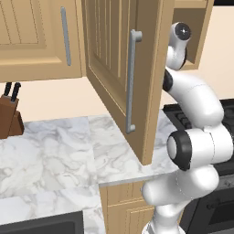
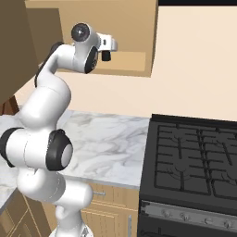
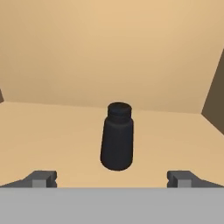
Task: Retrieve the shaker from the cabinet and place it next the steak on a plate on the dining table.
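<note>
There's the shaker (image 3: 117, 138), small, near-black, a cylinder narrowing to a capped neck, standing upright on the tan floor inside the cabinet (image 3: 109, 52), dead centre in the hand view with the back wall at 12 o'clock. The cabinet's panelled door (image 1: 123, 68) hangs wide open, grey bar handle (image 1: 131, 80) showing.

This is a kitchen: tan wall cabinet (image 1: 32, 41) at 11 o'clock, marble counter (image 1: 55, 155) below, knife block (image 1: 10, 116) at 9 o'clock, black stove (image 2: 194, 157) at 4 o'clock.
</note>
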